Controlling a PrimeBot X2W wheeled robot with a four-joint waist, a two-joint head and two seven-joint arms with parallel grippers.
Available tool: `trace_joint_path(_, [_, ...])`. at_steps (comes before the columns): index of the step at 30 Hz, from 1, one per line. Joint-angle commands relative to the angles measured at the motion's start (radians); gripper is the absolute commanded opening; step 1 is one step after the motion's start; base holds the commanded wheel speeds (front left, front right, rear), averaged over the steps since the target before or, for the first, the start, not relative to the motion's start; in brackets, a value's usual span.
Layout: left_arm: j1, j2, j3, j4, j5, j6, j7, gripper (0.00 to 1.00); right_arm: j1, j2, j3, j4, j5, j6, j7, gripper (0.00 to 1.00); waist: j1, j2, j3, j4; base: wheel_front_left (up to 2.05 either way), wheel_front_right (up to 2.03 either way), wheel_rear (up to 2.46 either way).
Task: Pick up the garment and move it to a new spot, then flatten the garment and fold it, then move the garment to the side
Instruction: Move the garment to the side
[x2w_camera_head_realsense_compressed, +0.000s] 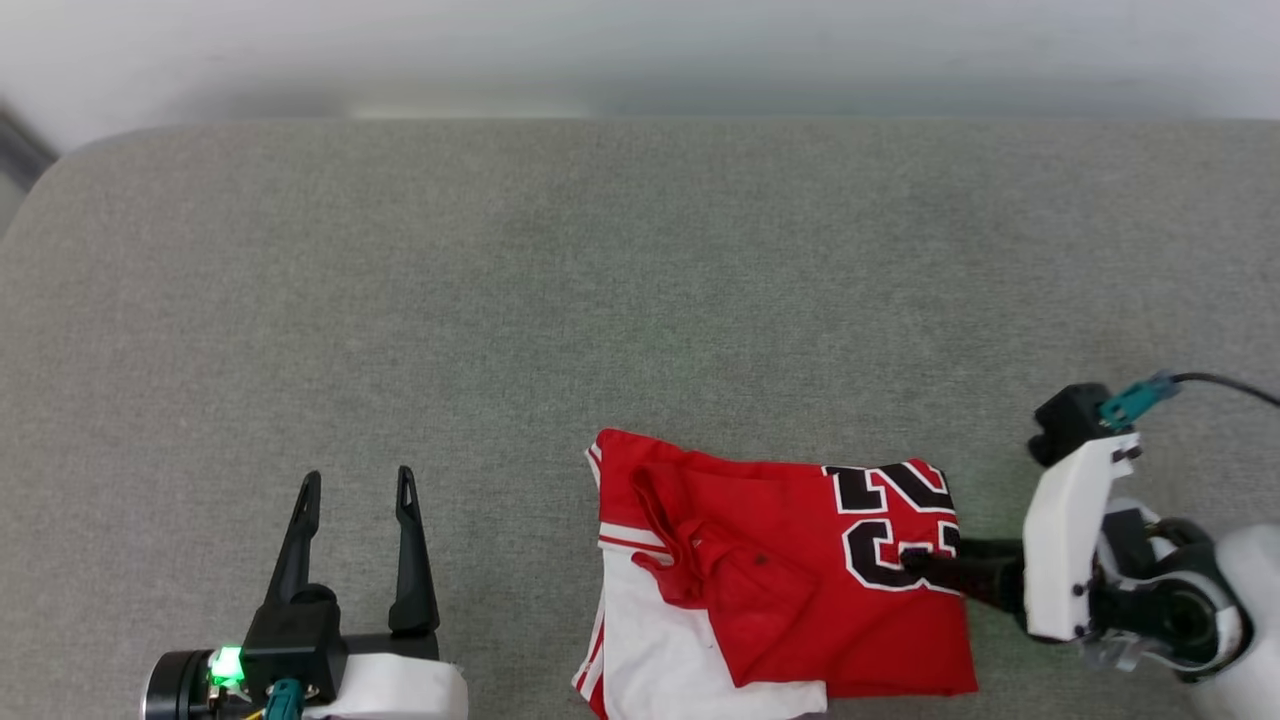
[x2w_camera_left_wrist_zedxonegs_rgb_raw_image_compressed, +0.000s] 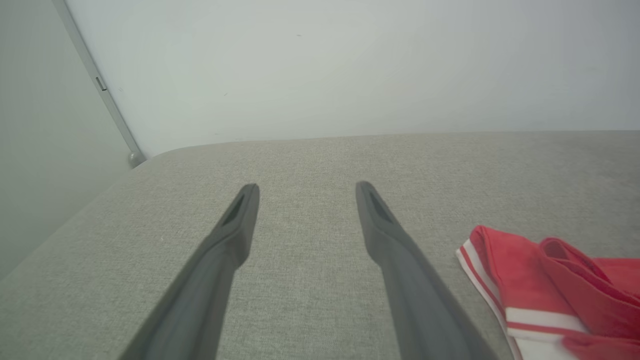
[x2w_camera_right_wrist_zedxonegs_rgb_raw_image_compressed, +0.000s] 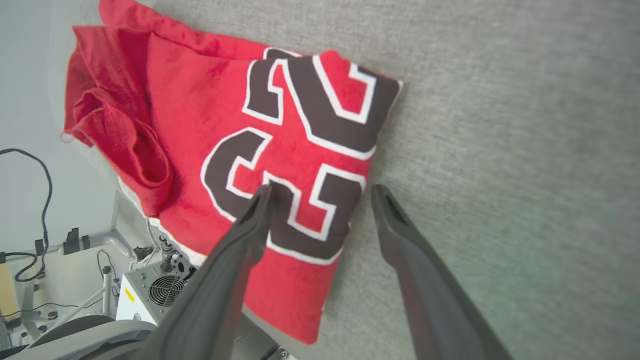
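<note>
Two grippers spread wide, nothing held, left gripper (x2w_camera_head_realsense_compressed: 358, 480) parked at left of bench (x2w_camera_head_realsense_compressed: 600, 280) near edge, folded jersey (x2w_camera_head_realsense_compressed: 790, 520) laid at near edge right of centre, "23" up, right gripper (x2w_camera_head_realsense_compressed: 915, 560) positioned at its right side, one finger over the number, other over bare bench.

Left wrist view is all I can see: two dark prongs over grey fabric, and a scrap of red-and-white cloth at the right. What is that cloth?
Observer: A folded red jersey; the head view shows a black, white-edged 23 on its top face.
Operator: Is the other arm near it?
Observer: Yes. The right gripper is at the numbered end, one finger over the 3, the other over the grey surface.
Operator: Has it grabbed the jersey?
Observer: No; its jaws stand wide apart, with nothing pinched.
</note>
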Motion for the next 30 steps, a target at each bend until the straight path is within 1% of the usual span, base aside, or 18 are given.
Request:
trace_joint_path(1, [-0.013,-0.001,-0.003,0.000,0.005,0.001,-0.005,1.00,0.015,0.010,0.009,0.008,0.004,0.000,-0.001,1.00,0.0000,-0.0001,0.017,0.011,0.00,0.00,0.00])
trace_joint_path(6, [-0.037,-0.002,-0.014,0.002,0.003,-0.003,-0.005,1.00,0.015,0.052,0.069,0.067,0.002,-0.001,0.006,1.00,0.0000,-0.0001,0.049,0.029,0.00,0.00,0.00])
trace_joint_path(10, [-0.051,-0.003,-0.017,0.006,-0.001,-0.002,-0.005,1.00,0.031,0.058,0.135,0.119,-0.025,-0.002,-0.001,1.00,0.0000,-0.0001,0.063,0.044,0.00,0.00,0.00])
trace_joint_path(11, [-0.052,-0.003,-0.018,0.007,-0.002,-0.001,-0.005,1.00,0.035,0.057,0.149,0.128,-0.032,-0.002,-0.007,0.80,0.0000,-0.0001,0.065,0.046,0.00,0.00,0.00])
trace_joint_path(12, [-0.056,-0.003,-0.017,0.009,-0.004,0.000,-0.005,1.00,0.032,0.058,0.173,0.140,-0.031,-0.002,-0.040,0.00,0.0000,-0.0001,0.064,0.051,0.00,0.00,0.00])
trace_joint_path(18, [-0.031,-0.003,-0.012,0.023,-0.006,0.000,-0.005,1.00,-0.024,0.025,0.179,0.131,-0.011,-0.004,-0.105,0.00,0.0000,-0.0001,0.025,0.048,0.00,0.00,0.00])
trace_joint_path(22, [-0.012,-0.003,-0.009,0.023,-0.005,0.004,-0.005,1.00,-0.078,-0.002,0.195,0.076,0.002,-0.001,-0.146,0.00,0.0000,-0.0001,-0.013,0.030,0.00,0.00,0.00])
trace_joint_path(27, [0.022,-0.003,0.005,0.013,-0.007,0.010,-0.004,1.00,-0.135,-0.066,0.242,-0.018,-0.013,-0.001,-0.170,0.00,0.0000,-0.0001,-0.050,-0.025,0.00,0.00,0.00])
trace_joint_path(30, [0.037,-0.004,0.016,0.006,-0.009,0.010,-0.004,1.00,-0.172,-0.123,0.264,-0.089,-0.027,-0.001,-0.173,0.00,0.0000,-0.0001,-0.055,-0.073,0.00,0.00,0.00])
